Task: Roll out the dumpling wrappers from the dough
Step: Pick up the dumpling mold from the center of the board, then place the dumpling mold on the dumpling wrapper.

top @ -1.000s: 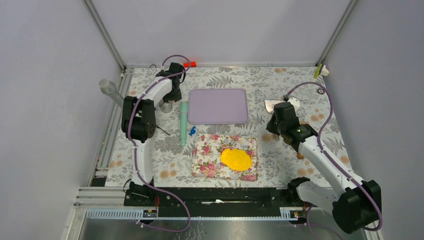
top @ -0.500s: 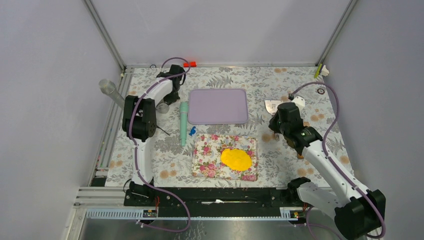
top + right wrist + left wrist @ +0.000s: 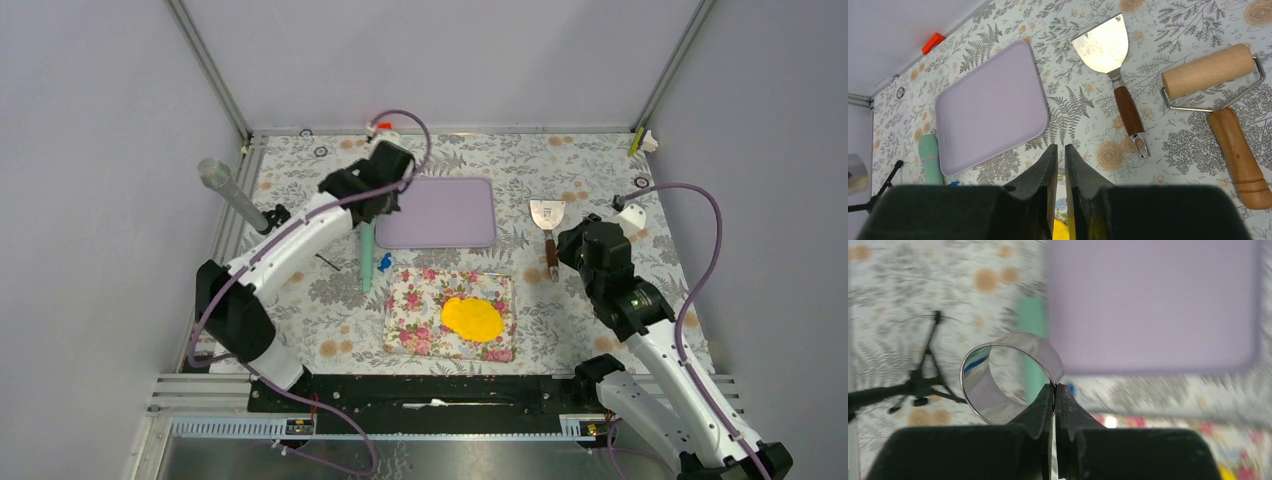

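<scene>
The dough (image 3: 472, 318) lies nearest the arm bases, a flattened, irregular yellow sheet on the floral board (image 3: 405, 320), toward the board's right half. No gripper touches it.

A little farther out on the right, the right gripper (image 3: 1061, 147) hangs above the patterned cloth. Its fingers (image 3: 1045, 165) are drawn together with only a thin slit showing between them, and nothing is in that slit. Beyond its tips in the wrist view lies the metal spatula (image 3: 1115, 80), blade pointing away and wooden handle toward the arm. To the right of the spatula is the wooden rolling pin (image 3: 1207, 70), well apart from the fingers.

Farther still on the left, the left gripper (image 3: 1054, 387) is clamped tight on the thin wall of a shiny metal ring (image 3: 983, 392). The wall is pinched between the two fingertips (image 3: 1040, 402), and the open hoop sticks out to the left of them. In the top view this gripper sits over the left edge of the lilac tray (image 3: 437, 212), above the far end of the mint-green tool (image 3: 367, 245) lying beside the tray.
</scene>
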`<control>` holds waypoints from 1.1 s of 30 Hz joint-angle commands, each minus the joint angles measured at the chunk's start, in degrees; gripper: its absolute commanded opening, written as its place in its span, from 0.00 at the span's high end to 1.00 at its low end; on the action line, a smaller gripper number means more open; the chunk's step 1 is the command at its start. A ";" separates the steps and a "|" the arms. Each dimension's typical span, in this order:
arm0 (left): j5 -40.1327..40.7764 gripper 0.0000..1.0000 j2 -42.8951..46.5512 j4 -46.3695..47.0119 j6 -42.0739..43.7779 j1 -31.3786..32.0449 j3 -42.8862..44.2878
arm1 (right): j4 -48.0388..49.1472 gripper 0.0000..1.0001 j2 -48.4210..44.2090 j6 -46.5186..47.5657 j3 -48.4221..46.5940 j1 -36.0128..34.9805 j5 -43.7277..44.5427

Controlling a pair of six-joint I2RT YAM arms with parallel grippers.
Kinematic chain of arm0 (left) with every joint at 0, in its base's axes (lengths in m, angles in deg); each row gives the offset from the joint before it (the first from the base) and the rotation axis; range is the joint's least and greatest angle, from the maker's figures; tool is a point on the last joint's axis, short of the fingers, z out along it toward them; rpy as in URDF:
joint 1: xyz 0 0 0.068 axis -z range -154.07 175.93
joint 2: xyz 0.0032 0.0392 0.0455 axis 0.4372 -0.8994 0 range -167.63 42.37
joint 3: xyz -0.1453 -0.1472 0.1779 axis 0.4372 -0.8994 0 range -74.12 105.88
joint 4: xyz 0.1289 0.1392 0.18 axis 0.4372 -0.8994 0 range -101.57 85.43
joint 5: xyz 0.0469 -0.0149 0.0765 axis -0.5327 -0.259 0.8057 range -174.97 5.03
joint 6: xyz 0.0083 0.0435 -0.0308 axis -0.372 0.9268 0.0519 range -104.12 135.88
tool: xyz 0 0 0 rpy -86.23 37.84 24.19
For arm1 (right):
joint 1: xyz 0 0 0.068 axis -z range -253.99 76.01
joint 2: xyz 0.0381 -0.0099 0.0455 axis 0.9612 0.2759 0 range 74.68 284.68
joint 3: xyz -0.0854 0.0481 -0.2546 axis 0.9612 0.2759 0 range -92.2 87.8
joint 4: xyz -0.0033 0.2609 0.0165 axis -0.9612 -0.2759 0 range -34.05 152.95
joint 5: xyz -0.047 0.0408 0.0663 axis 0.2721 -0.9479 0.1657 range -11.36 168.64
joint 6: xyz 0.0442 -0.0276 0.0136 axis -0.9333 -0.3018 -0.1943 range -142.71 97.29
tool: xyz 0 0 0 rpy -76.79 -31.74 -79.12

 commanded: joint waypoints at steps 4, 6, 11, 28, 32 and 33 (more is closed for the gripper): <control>-6.06 1.00 7.34 -4.03 0.77 25.48 -9.66 | -2.52 0.83 -5.87 -2.13 2.56 -0.37 5.75; -6.70 1.00 8.52 -4.31 -0.30 31.14 -12.88 | -3.92 0.82 -6.00 -1.52 2.04 -0.37 6.10; -6.40 1.00 8.49 1.31 -1.32 40.71 -16.86 | -6.13 0.82 -7.81 -1.69 1.88 -0.41 7.32; -4.11 1.00 -11.74 9.77 1.87 48.03 -5.43 | -17.45 0.80 -18.99 -5.88 1.50 -0.37 10.78; -3.76 1.00 -12.55 11.18 2.83 48.04 -6.35 | -19.49 0.80 -22.01 -6.21 1.71 -0.38 12.28; -3.52 1.00 -12.91 11.15 2.92 48.04 -6.31 | -19.95 0.80 -22.51 -6.44 1.72 -0.35 12.64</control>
